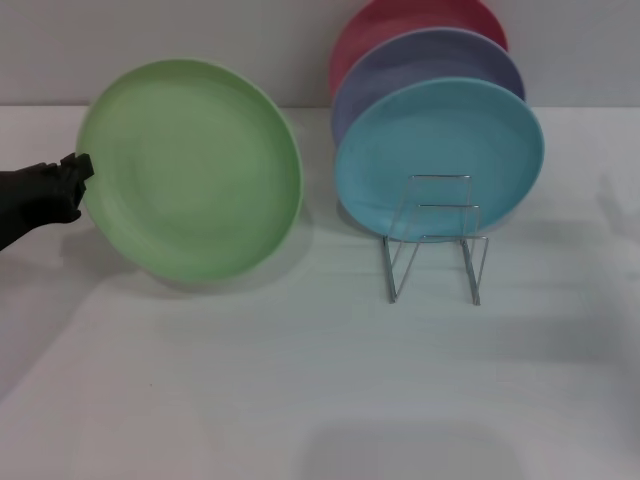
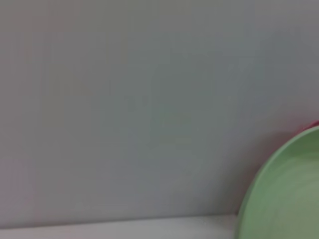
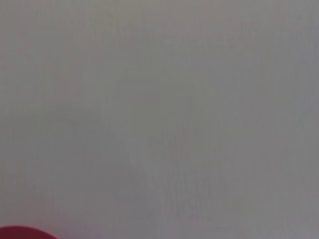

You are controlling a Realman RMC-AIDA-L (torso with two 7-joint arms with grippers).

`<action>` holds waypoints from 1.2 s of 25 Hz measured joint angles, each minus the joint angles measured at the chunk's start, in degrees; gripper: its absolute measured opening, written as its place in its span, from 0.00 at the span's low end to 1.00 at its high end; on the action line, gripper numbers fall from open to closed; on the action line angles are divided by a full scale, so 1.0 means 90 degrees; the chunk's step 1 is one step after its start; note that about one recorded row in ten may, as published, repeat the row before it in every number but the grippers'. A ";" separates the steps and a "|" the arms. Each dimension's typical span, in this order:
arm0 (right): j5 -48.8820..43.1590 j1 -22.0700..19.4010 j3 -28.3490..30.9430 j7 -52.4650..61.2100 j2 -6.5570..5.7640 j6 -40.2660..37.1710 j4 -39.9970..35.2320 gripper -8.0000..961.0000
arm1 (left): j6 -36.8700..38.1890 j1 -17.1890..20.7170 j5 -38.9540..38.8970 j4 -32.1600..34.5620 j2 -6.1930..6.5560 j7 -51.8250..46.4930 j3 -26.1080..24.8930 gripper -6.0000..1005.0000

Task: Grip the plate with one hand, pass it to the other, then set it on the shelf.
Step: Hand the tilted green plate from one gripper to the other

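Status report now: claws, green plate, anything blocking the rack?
Left claw shut on green plate, held upright. Right claw unseen. Rack holds blue plate; front slots free.

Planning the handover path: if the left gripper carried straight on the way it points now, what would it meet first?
The left gripper points across the table, at the green plate's rim. Beyond that plate, the blue plate on the wire rack likely comes next, though depth is unclear.

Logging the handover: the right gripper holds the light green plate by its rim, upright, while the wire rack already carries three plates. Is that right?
Not quite. The head view shows the left gripper, not the right, pinching the light green plate at its rim; the right gripper is out of sight. The rest stands: the plate is upright and the wire rack carries the turquoise plate, lavender plate and red plate.
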 joint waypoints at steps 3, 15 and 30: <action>0.0000 0.0004 0.0000 -0.0012 -0.0007 -0.0040 0.0000 0.81 | -0.0106 0.0013 -0.1025 0.0470 -0.0003 0.1136 0.0004 0.04; 0.0000 0.0056 0.0037 -0.0034 -0.0019 -0.0205 0.0039 0.81 | -0.0830 -0.0338 -0.3866 0.2033 -0.0026 0.4007 0.0020 0.04; 0.0000 0.0058 0.0061 -0.0056 -0.0019 -0.0260 0.0037 0.81 | -0.1132 -0.0482 -0.5800 0.2876 -0.0057 0.6357 0.0526 0.04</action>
